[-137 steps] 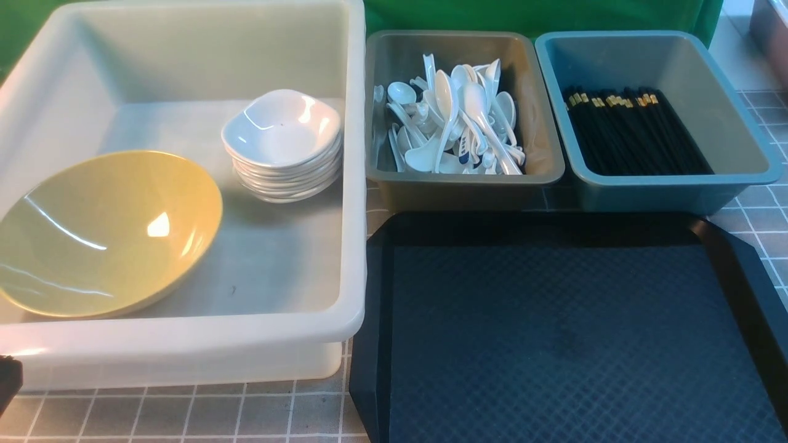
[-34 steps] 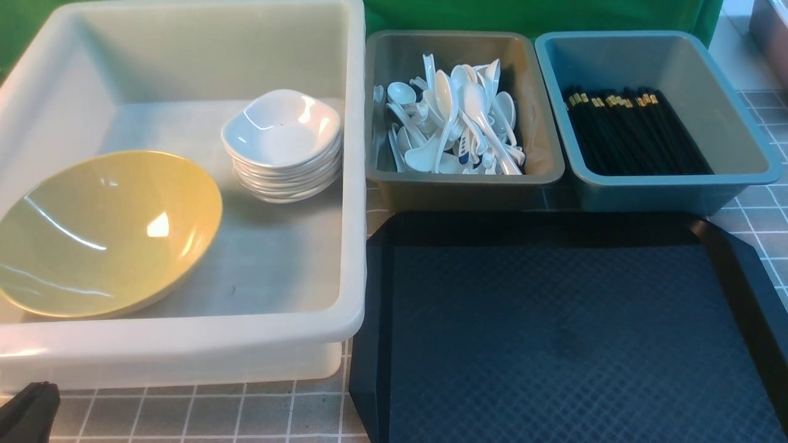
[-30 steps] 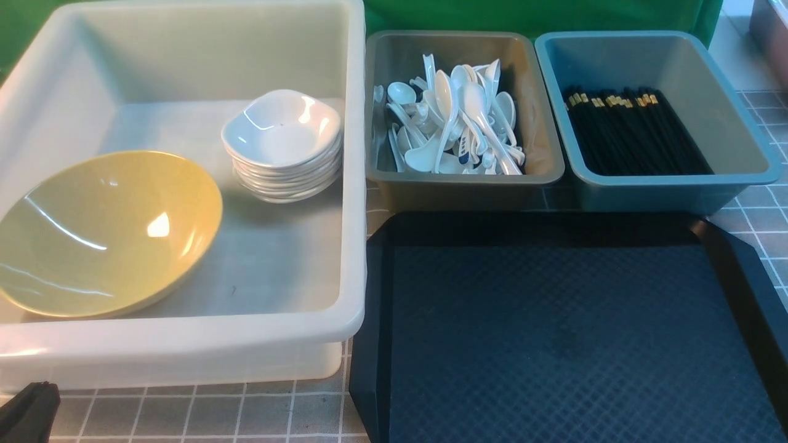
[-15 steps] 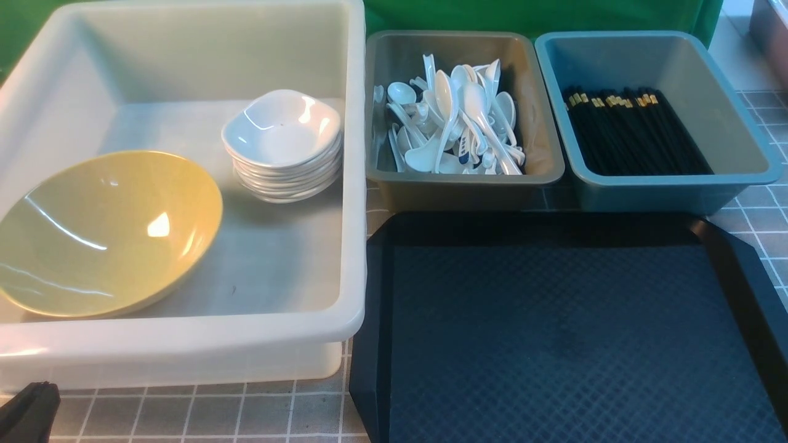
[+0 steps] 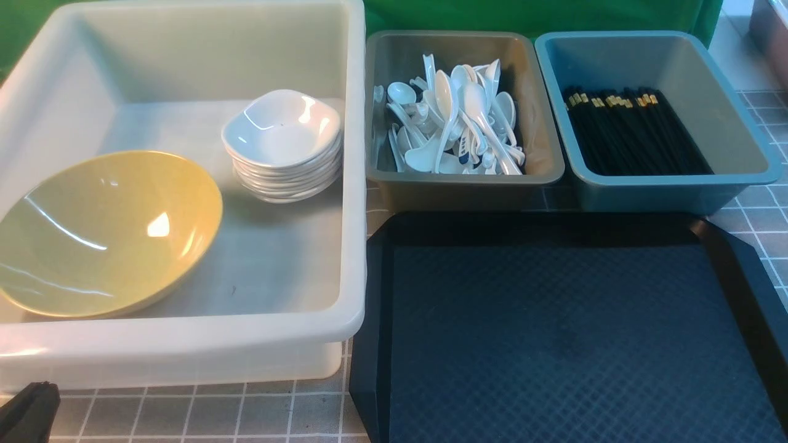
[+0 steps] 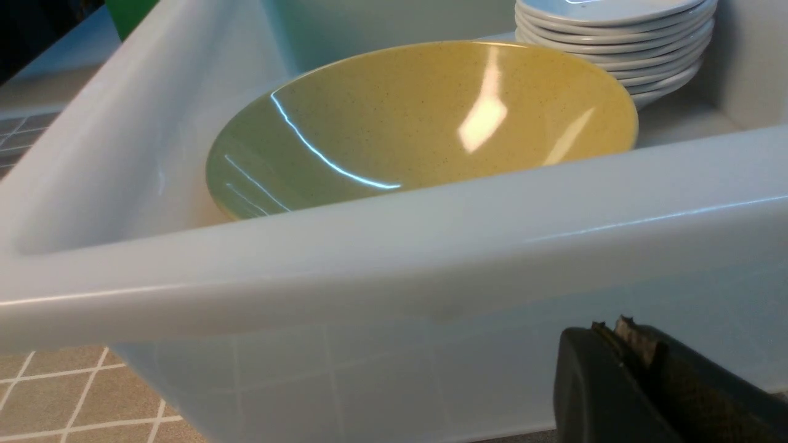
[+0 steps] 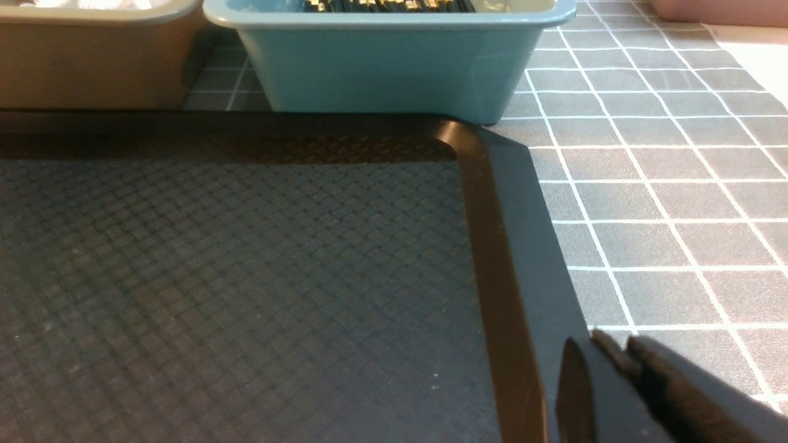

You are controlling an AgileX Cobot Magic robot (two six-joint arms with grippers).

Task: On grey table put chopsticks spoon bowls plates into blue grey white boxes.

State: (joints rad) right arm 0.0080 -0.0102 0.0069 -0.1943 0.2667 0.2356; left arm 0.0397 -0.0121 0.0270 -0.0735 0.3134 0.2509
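We see our right hand point(image 7: 606, 369) over the black tray's point(image 7: 498, 264) rim, teal bin point(image 7: 388, 67) of chopsticks point(image 7: 388, 6) beyond.

Both end effectors low — left point(image 6: 615, 329) closed, right point(image 7: 600, 344) nearly closed, empty.

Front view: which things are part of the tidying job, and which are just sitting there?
Part of the job:
yellow bowl
white plates
spoons
chopsticks
white tub
grey bin
blue bin
grey table

Just sitting there:
black tray
green cloth behind
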